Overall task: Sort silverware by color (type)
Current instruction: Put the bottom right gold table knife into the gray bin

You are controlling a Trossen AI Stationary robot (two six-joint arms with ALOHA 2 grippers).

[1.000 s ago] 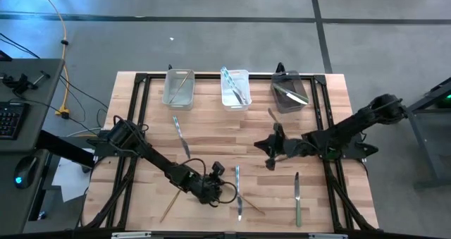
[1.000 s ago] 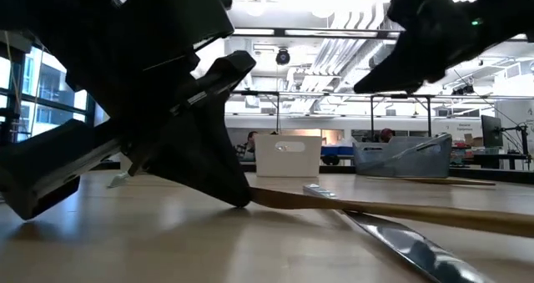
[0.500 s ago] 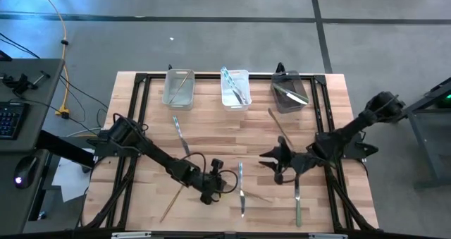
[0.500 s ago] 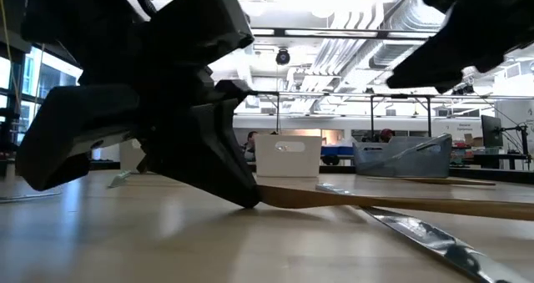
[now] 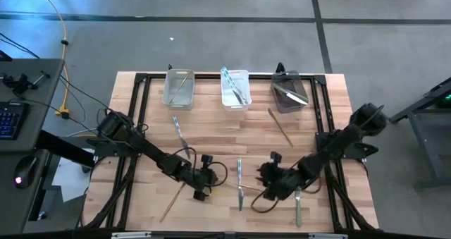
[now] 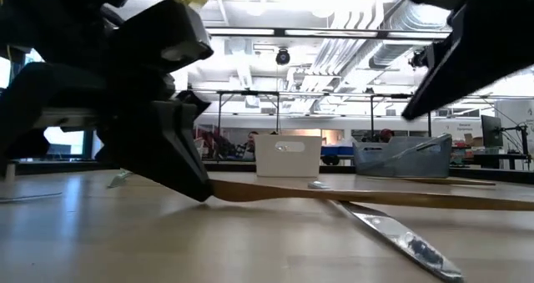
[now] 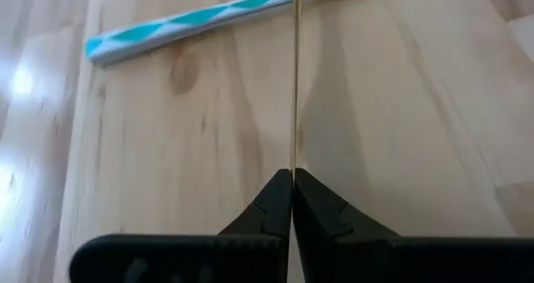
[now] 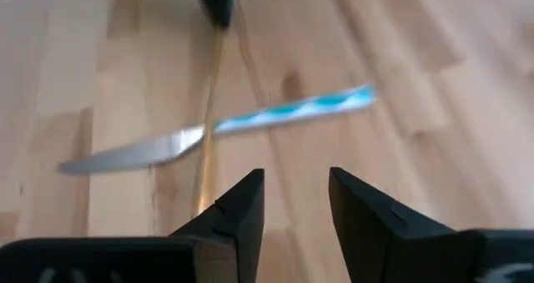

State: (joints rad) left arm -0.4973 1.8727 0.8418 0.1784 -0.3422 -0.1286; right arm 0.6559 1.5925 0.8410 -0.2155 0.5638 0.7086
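a: both arms have shifted since a second ago — the right gripper (image 5: 271, 182) has swung down from mid-table to the lower centre of the high view, and the left gripper (image 5: 204, 185) has slid a little left along the lower edge.

b: what does the left wrist view add?

a: it shows the left fingers (image 7: 275, 206) pinched together on a thin gold piece (image 7: 295, 74), seen edge-on, which runs away to a teal-patterned knife (image 7: 200, 20). from above that grip is hidden under the arm.

b: and the right wrist view?

a: its fingers (image 8: 238, 208) stand a moderate gap apart, holding nothing, above the same knife (image 8: 217, 131) where the gold piece (image 8: 209, 116) crosses it.

b: what else is around?

a: three bins along the top of the wooden table (image 5: 211, 137): a left bin (image 5: 179, 88) with a gold piece, a middle bin (image 5: 235, 88) with teal pieces, a dark right bin (image 5: 289, 91). loose pieces lie on the wood — another teal one (image 5: 180, 135) left of centre, a gold one (image 5: 280, 126) right of centre, a grey-green knife (image 5: 297, 200) at lower right, partly under the right arm.

b: the low view?

a: partly blocked on the left by the left gripper's dark bulk (image 6: 158, 124), with the gold piece (image 6: 367, 195) stretching right from it.
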